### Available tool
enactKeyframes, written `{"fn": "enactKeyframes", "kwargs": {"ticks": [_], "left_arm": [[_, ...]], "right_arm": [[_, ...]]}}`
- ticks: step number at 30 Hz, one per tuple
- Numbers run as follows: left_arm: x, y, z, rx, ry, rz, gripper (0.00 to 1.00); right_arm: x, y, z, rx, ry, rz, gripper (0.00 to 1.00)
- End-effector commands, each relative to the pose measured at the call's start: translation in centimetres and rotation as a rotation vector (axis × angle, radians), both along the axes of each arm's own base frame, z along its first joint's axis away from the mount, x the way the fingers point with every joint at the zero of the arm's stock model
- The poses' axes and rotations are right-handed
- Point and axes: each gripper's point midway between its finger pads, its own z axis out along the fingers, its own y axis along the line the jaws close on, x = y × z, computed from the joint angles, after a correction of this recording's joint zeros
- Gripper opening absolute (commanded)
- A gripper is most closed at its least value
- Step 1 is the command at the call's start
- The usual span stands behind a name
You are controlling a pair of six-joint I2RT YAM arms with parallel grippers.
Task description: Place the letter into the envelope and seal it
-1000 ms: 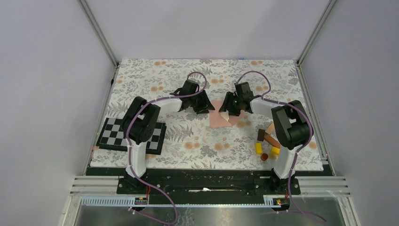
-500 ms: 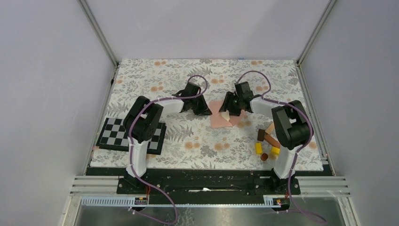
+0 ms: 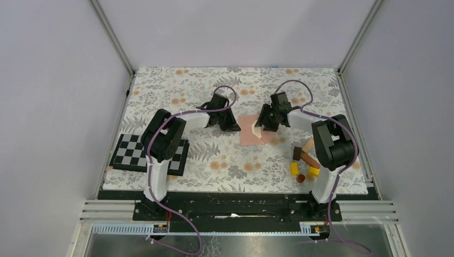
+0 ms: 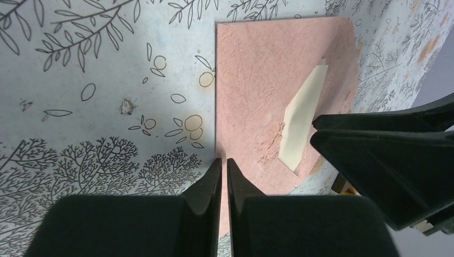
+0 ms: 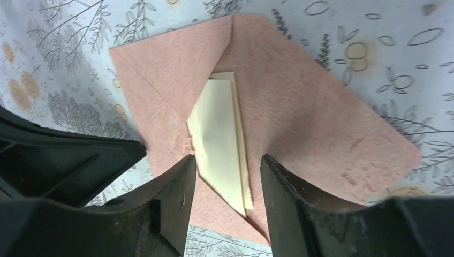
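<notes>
The salmon-pink envelope [image 3: 248, 133] lies flat on the floral mat between both grippers. A folded cream letter [image 5: 219, 134] lies on it, its far end tucked under the envelope's paper and the rest showing; it also shows in the left wrist view [image 4: 302, 120]. My left gripper [image 4: 220, 160] is shut, its tips resting at the envelope's [image 4: 267, 80] left edge. My right gripper [image 5: 227, 160] is open just above the envelope [image 5: 310, 118], a finger on each side of the letter's near end, not touching it. In the top view the left gripper [image 3: 233, 127] and right gripper [image 3: 262, 126] flank the envelope.
A black-and-white checkerboard [image 3: 150, 154] lies at the front left. Small wooden and yellow blocks [image 3: 303, 160] lie at the front right by the right arm. The right gripper's black body [image 4: 396, 155] fills the left wrist view's right side.
My right gripper has pulled slightly back and away from the letter's near end. The left gripper shifted a little and stays at the envelope's edge. The envelope and letter have not moved.
</notes>
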Motion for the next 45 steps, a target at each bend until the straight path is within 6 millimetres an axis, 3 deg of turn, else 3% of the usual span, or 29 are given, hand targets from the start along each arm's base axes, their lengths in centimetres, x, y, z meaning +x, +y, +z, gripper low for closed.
{"fn": "enactKeyframes", "kwargs": {"ticks": [1,7,12,21,27,32,34,39,42,45], "left_arm": [[0.1,1.2,-2.2,0.088,0.016,0.019,0.07],[0.1,0.7,-2.1,0.066,0.015,0.007,0.0],[0.1,0.6,-2.1,0.058,0.017,0.004,0.0],[0.3,0.3,-1.9,0.047,0.013,-0.001,0.0],[0.3,0.2,-1.7,0.043,0.009,-0.003,0.0],[1.1,-0.5,0.4,0.004,-0.051,-0.025,0.0],[1.7,-1.3,2.4,-0.025,-0.097,-0.05,0.08],[2.8,-3.2,9.2,-0.103,-0.243,-0.108,0.41],[1.8,-3.8,12.5,-0.141,-0.299,-0.136,0.57],[-0.4,-4.2,14.7,-0.186,-0.333,-0.167,0.71]], "right_arm": [[0.4,-1.8,0.2,-0.055,-0.005,-0.03,0.51],[0.3,-0.5,-0.4,-0.014,0.02,0.004,0.37],[0.1,0.7,-0.6,0.005,0.025,0.021,0.29],[0.2,2.7,-0.8,0.037,0.033,0.049,0.26],[0.4,1.0,0.3,-0.036,0.009,0.017,0.34],[0.5,-1.3,3.6,-0.111,-0.022,-0.031,0.51],[0.4,-2.9,5.7,-0.144,-0.049,-0.071,0.56],[-1.7,-8.0,9.1,-0.214,-0.062,-0.223,0.69],[-3.7,-10.8,10.9,-0.241,-0.076,-0.319,0.79],[-6.3,-13.0,11.7,-0.272,-0.04,-0.399,0.87]]}}
